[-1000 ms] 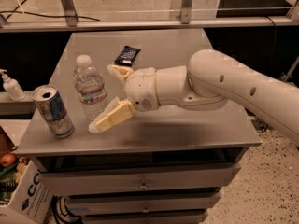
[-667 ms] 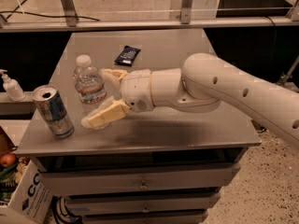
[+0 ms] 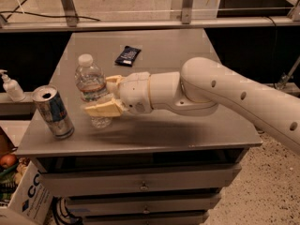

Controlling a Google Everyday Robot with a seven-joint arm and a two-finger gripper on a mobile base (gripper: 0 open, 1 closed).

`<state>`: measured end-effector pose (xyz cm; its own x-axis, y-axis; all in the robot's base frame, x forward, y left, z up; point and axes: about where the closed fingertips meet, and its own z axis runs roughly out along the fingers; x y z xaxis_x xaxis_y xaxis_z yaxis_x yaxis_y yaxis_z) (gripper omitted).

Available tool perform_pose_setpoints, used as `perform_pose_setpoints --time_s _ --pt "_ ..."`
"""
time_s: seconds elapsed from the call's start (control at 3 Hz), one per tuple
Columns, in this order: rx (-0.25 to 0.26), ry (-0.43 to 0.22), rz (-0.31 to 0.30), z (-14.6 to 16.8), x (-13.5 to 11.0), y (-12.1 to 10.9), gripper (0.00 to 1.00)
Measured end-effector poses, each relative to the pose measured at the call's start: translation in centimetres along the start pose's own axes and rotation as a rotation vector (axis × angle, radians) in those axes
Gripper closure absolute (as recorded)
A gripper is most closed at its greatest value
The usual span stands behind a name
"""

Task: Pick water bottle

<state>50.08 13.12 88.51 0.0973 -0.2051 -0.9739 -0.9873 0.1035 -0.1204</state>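
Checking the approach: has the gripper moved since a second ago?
Yes. The gripper has moved left, toward the drink can, and is now at the water bottle.

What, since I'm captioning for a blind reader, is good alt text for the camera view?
A white robot arm reaches in from the right, its gripper at a clear water bottle standing on a grey table. A silver-blue can stands left of the bottle, nearer the front edge, and a dark packet lies behind.

The gripper (image 3: 98,95), at the bottle (image 3: 90,75), hides its lower middle. The arm (image 3: 243,97) runs off the right edge; the packet's (image 3: 127,55) print is too small to read.
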Motion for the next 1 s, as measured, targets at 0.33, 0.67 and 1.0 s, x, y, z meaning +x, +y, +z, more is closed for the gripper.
perform_pose_setpoints --time_s 0.33,0.67,1.0 --pt "0.022 0.005 0.006 -0.3 -0.3 -0.8 0.87" --pt "0.060 0.015 -0.004 -1.4 -1.4 -3.0 1.00" --pt "0.104 0.021 -0.027 -3.1 -2.8 -6.1 1.00"
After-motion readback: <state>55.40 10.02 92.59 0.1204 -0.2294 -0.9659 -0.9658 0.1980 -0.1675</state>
